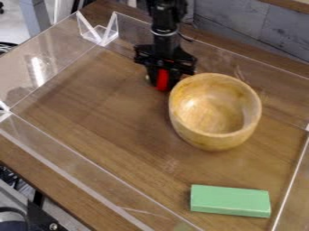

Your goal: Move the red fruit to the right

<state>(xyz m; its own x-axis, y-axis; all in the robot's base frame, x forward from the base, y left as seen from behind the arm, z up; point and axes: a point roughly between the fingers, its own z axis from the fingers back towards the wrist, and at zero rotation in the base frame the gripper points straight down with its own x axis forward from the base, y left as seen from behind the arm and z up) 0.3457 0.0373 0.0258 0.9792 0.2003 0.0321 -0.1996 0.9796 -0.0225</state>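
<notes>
Up near the top centre of the frame, the black gripper (162, 72) hangs pointing straight down over the wooden tabletop (97, 126), and its two fingers are drawn in against the sides of the red fruit (161, 78), pinching it between them. Only a strip of the fruit's red shows between the dark fingers; its leafy top is hidden by the gripper. The fruit sits low, at or just above the tabletop, though whether it touches the wood cannot be told. Just to the lower right of it, close to the gripper's finger, stands the round wooden bowl (215, 111), upright. A flat green block (229, 200) lies near the bottom right of the frame, well apart from the fruit and the bowl. A clear plastic wall (49, 50) runs around the tabletop, with a folded corner at the upper left.
</notes>
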